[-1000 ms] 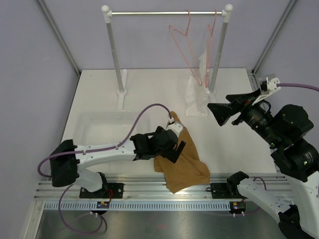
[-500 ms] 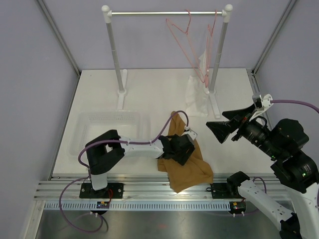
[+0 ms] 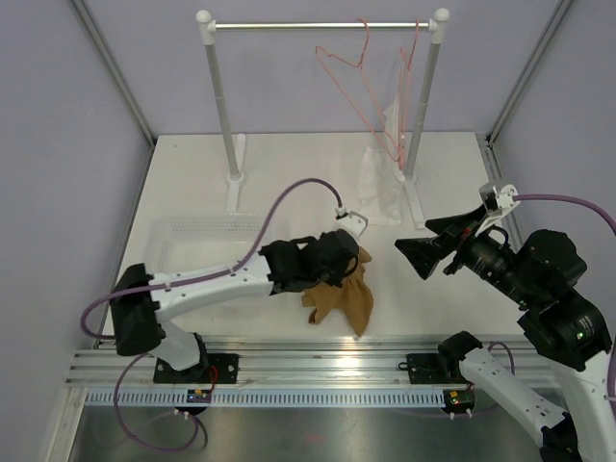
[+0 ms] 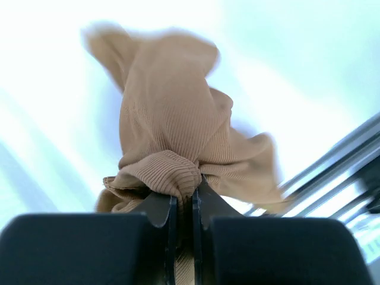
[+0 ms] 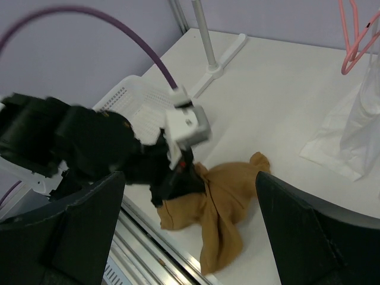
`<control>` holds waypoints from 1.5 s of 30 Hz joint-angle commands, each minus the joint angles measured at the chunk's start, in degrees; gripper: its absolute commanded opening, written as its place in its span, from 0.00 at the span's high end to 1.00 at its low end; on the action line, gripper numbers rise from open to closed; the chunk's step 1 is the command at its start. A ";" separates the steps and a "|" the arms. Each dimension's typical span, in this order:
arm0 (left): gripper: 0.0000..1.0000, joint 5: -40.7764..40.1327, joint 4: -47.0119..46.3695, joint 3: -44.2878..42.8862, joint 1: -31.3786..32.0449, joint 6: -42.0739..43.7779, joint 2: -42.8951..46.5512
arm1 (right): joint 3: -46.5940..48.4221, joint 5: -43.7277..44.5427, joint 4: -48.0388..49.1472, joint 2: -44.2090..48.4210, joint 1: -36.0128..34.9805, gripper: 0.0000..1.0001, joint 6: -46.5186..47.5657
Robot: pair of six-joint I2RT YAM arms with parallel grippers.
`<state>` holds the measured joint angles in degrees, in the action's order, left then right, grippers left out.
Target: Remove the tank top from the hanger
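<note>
Left gripper [image 4: 183,200] is pinched tight on a bunched fold of the tank top [image 4: 172,119], a ribbed tan-brown knit (all crumpled up). In the top view it sits low centre over the white table [image 3: 289,164], well apart from the bare pink hanger [image 3: 366,43] upper right. Right gripper [image 3: 412,258] hangs at the right, jaws wide apart.

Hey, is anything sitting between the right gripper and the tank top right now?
Nothing visible. Only bare table lies between the open right gripper and the tank top. The left gripper is clamped on a fold of it.
</note>
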<state>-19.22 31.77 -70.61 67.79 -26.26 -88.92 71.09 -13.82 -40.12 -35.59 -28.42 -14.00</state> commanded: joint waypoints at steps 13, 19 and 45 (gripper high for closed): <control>1.00 -13.56 18.76 -10.95 -23.65 0.95 25.81 | -0.51 1.96 0.83 2.64 0.04 0.00 -0.33; 1.00 -9.52 21.14 -3.23 -35.26 -0.81 32.75 | -0.87 1.87 1.97 2.02 0.04 0.00 -0.33; 0.01 0.68 16.66 10.41 -54.87 3.67 36.53 | 0.27 14.33 0.49 -4.22 0.04 0.01 -2.35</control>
<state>-19.33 50.54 -57.63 13.13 -23.51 -55.90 69.08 -7.25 -38.50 -38.02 -28.42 -15.73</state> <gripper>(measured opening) 0.987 0.993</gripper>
